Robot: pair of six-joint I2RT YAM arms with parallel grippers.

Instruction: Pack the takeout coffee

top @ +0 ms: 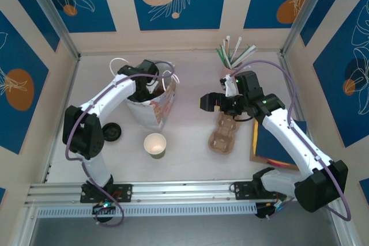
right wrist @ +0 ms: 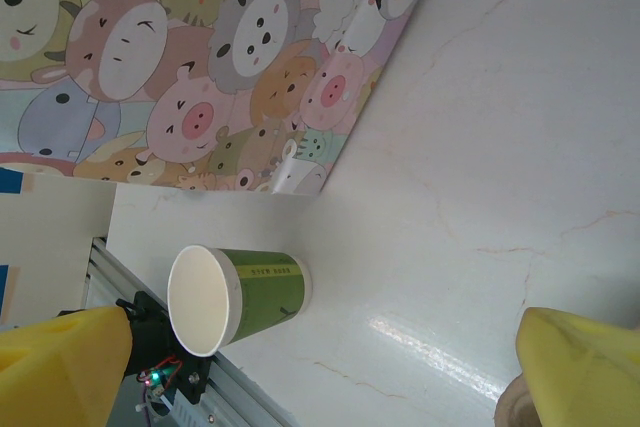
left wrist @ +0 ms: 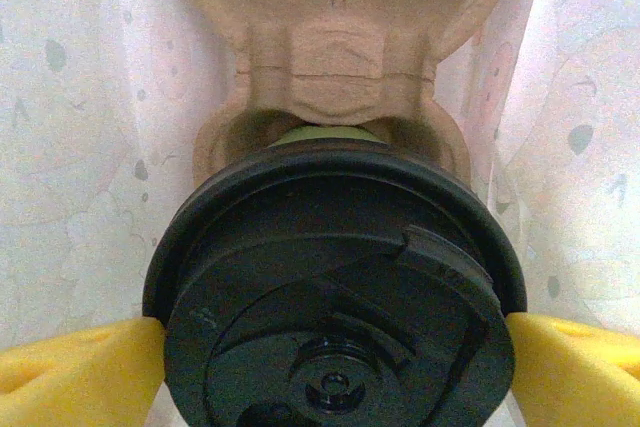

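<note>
Left wrist: takeout coffee (left wrist: 335,297) seated in carrier (left wrist: 340,67) inside gift bag (left wrist: 60,97); left gripper (left wrist: 332,332) straddles lid, grip uncertain; right gripper (right wrist: 325,337) spread, empty. Likely remaining: release, withdraw.

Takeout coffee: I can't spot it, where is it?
Left wrist view: takeout coffee inside the gift bag, left side, over a cardboard carrier, between the left gripper's jaws.

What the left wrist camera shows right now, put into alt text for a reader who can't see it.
A takeout coffee, seen from above its round black lid, sits in a brown pulp cup carrier inside the gift bag. The left gripper sets its yellow fingers either side of the lid; whether they grip cannot be told.
</note>
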